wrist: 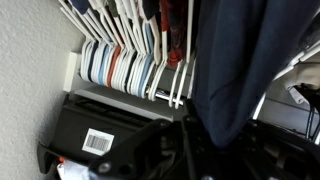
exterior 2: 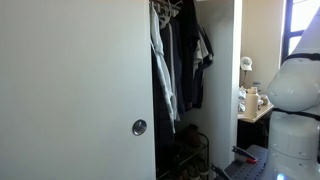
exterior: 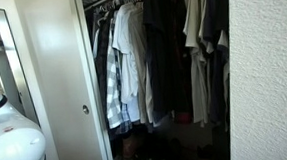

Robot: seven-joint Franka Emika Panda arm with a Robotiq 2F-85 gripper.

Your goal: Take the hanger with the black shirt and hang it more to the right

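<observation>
In the wrist view, the black shirt [wrist: 235,60] hangs as a dark fold that narrows to a point between my gripper's dark fingers. My gripper [wrist: 218,145] is shut, with the fabric tip pinched in it. The hanger inside the shirt is hidden. In both exterior views the closet is dim. A black garment [exterior: 166,64] hangs between white shirts and beige ones, and it shows again as a dark garment [exterior 2: 188,75]. I cannot make out my gripper in either exterior view.
Several white and blue hangers [wrist: 120,65] are bunched along a shiny metal rod [wrist: 150,95]. A black box with a barcode label [wrist: 97,140] lies beside my gripper. White shirts [exterior: 130,51] hang near the white sliding door [exterior: 59,85]. A textured wall [exterior: 268,72] bounds the other side.
</observation>
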